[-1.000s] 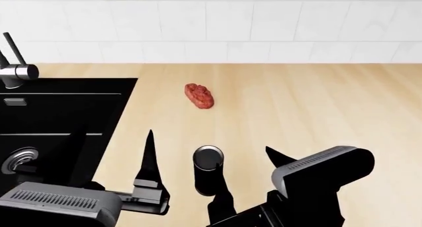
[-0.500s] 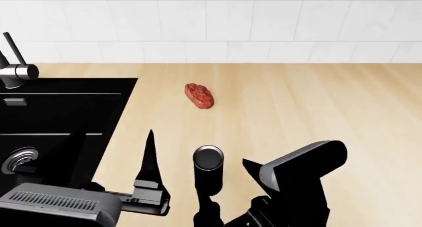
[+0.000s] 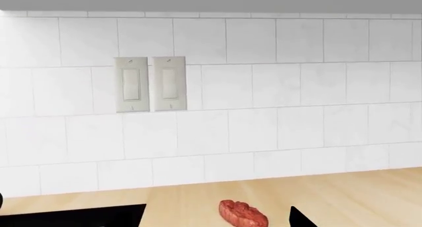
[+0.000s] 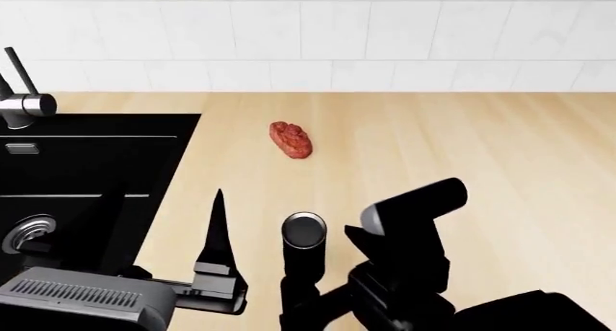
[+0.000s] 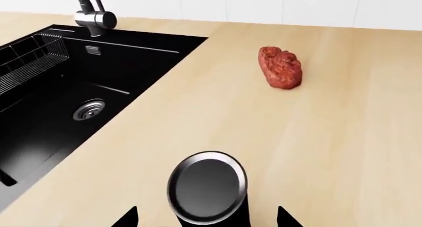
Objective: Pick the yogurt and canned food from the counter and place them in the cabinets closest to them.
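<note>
In the left wrist view the tiled wall, the red meat [image 3: 243, 213], a strip of surface [image 3: 343, 187] and the left tool's spread fingertips show; the left tool is released. In the head view the canned food [image 4: 304, 246] stands upright near the sink [image 4: 86, 179], and the right tool [image 4: 322, 291] has swung in closer to it than a second ago. In the right wrist view its spread fingertips [image 5: 125, 218] flank the can, so lower squarely before clenching
</note>
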You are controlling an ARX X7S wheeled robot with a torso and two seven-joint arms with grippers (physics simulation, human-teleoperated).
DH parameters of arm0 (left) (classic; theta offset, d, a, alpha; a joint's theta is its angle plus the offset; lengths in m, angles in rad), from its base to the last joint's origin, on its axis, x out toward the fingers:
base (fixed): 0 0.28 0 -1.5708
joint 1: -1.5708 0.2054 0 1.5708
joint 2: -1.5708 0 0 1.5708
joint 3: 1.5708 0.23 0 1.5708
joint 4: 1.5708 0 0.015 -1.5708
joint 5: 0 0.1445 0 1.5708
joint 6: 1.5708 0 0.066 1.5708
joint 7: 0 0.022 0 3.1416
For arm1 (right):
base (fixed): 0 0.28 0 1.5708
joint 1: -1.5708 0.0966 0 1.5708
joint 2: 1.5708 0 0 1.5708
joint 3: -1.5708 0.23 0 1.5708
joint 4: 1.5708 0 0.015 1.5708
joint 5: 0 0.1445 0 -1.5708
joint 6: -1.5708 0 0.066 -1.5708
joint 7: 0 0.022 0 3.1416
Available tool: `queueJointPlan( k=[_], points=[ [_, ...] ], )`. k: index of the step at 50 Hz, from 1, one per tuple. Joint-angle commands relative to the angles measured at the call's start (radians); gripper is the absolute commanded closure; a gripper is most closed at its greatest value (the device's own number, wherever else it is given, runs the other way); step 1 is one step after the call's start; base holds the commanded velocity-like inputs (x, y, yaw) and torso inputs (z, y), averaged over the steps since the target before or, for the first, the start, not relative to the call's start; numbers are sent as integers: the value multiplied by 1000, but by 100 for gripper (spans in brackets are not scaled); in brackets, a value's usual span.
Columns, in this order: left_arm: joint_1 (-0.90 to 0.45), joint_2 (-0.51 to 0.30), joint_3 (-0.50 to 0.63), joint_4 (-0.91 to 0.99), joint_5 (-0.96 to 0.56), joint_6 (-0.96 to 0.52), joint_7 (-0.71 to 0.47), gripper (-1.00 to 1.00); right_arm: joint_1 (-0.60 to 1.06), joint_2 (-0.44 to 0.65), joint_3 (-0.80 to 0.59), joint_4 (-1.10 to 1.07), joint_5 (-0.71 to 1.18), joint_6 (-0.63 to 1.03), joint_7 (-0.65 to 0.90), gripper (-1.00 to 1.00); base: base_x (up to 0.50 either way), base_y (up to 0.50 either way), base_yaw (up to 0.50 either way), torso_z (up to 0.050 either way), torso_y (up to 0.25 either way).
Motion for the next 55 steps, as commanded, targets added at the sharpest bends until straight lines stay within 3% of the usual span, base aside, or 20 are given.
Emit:
queueJointPlan(
  k=[1, 25, 26, 43, 55],
  points=[
    [-11, 2, 2, 6, -6, -9, -5, -100, -5, -7, -14, 48, -37, 8, -39, -100, 0, 0, 0, 0, 0],
    [-14, 6, 9, 8, -5, -4, -7, -100, 6, -35, -46, 136, -109, 13, -127, -100, 0, 0, 0, 0, 0],
    [-14, 6, 9, 7, -5, -3, -7, -100, 5, -37, -46, 135, -109, 13, -132, 100, 0, 0, 0, 0, 0],
    [-20, 8, 14, 14, -5, -9, -14, -100, 26, -20, -41, 122, -97, -2, -132, 100, 0, 0, 0, 0, 0],
    [-27, -5, 12, 10, -14, -2, -5, -100, 388, 124, 28, 28, 191, -104, 127, 100, 0, 0, 0, 0, 0]
  ],
)
